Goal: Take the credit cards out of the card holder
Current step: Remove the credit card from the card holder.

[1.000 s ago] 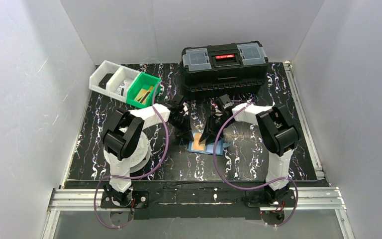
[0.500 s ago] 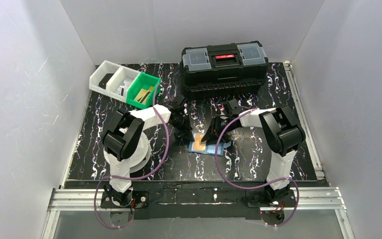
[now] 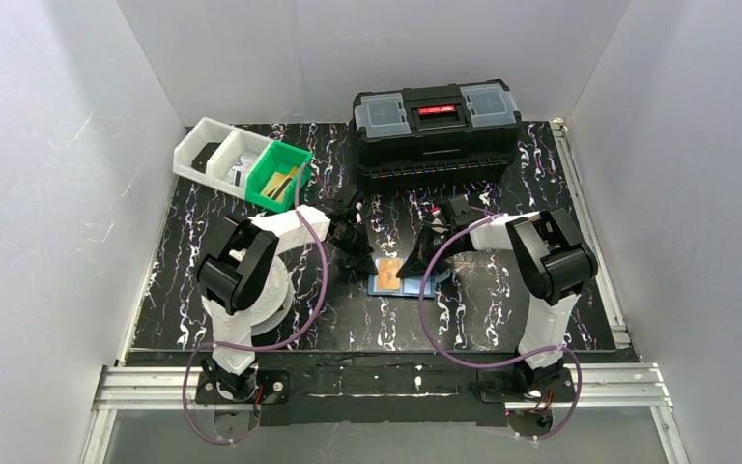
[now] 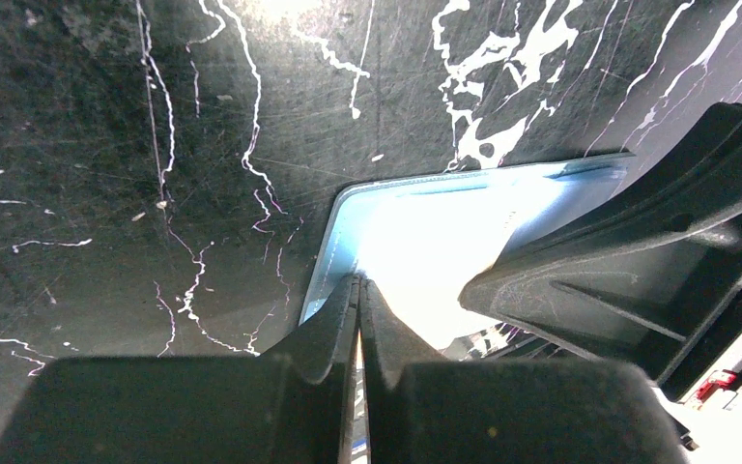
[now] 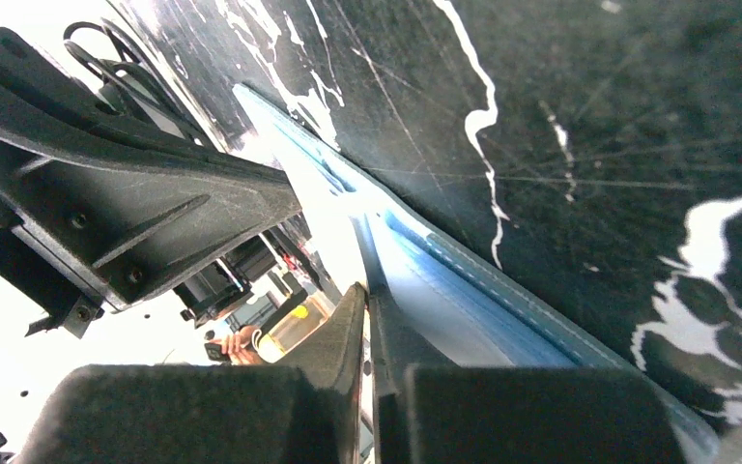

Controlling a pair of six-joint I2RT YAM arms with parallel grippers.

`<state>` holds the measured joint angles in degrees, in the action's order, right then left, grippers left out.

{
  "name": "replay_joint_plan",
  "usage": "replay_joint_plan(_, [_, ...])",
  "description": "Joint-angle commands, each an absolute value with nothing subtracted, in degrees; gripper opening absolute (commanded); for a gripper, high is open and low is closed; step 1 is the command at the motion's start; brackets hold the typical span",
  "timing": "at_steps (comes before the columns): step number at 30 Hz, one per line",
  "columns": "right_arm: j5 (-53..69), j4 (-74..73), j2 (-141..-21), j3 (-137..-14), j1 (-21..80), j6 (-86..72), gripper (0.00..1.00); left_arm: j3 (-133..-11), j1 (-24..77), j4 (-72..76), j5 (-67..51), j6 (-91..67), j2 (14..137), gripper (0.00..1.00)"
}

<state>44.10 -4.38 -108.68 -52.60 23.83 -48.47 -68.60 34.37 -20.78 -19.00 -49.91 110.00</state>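
The blue card holder [image 3: 415, 286] lies open on the black mat between the arms. An orange-tan credit card [image 3: 387, 267] lies on its left half. My left gripper [image 3: 360, 263] is shut, its tips pressing down at the holder's left edge [image 4: 333, 253]; in the left wrist view [image 4: 358, 282] the jaws meet. My right gripper [image 3: 408, 274] is shut and slants low, its tips on the pale blue inside [image 5: 464, 300] beside the card; in the right wrist view [image 5: 365, 290] only a hairline gap shows. I cannot tell whether anything is pinched.
A large black toolbox [image 3: 437, 130] stands at the back. A green bin [image 3: 278, 176] and white bins [image 3: 217, 153] sit at the back left. A white round object [image 3: 269, 298] lies by the left arm. White walls enclose the mat.
My right arm has turned, its wrist swinging right, so the gripper slants flatter over the holder. The card shifted slightly away from me. The left gripper stayed at the holder's edge.
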Motion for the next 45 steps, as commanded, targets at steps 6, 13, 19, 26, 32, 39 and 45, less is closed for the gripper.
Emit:
replay_joint_plan(6, [36.2, -10.6, -105.4, -53.6, 23.8, -46.0, 0.01, -64.0, 36.9, -26.7, -12.4, -50.3, 113.6, 0.00])
replay_joint_plan(13, [33.2, -12.0, -103.6, -51.5, 22.6, -44.5, 0.01, -63.3, 36.5, -26.9, -11.6, -50.4, 113.5, 0.00])
replay_joint_plan(19, [35.4, -10.7, -104.4, -51.1, 22.4, -44.5, 0.16, -63.9, 36.5, -26.9, -12.1, -50.1, 114.0, 0.00])
replay_joint_plan(26, [39.5, -7.3, -107.4, -51.2, 22.5, -46.3, 0.41, -64.3, 36.4, -26.8, -12.8, -49.8, 114.3, 0.00])
replay_joint_plan(32, [40.5, -7.5, -109.7, -52.3, 22.6, -47.1, 0.39, -64.5, 36.5, -26.8, -13.2, -49.7, 114.4, 0.00])
replay_joint_plan(39, [39.4, -8.5, -109.7, -52.9, 22.6, -47.0, 0.19, -64.5, 36.5, -26.9, -13.0, -49.7, 114.3, 0.00])
replay_joint_plan(45, [34.0, -12.5, -105.0, -52.7, 22.0, -44.0, 0.01, -63.9, 36.5, -27.1, -12.3, -49.9, 114.0, 0.00])
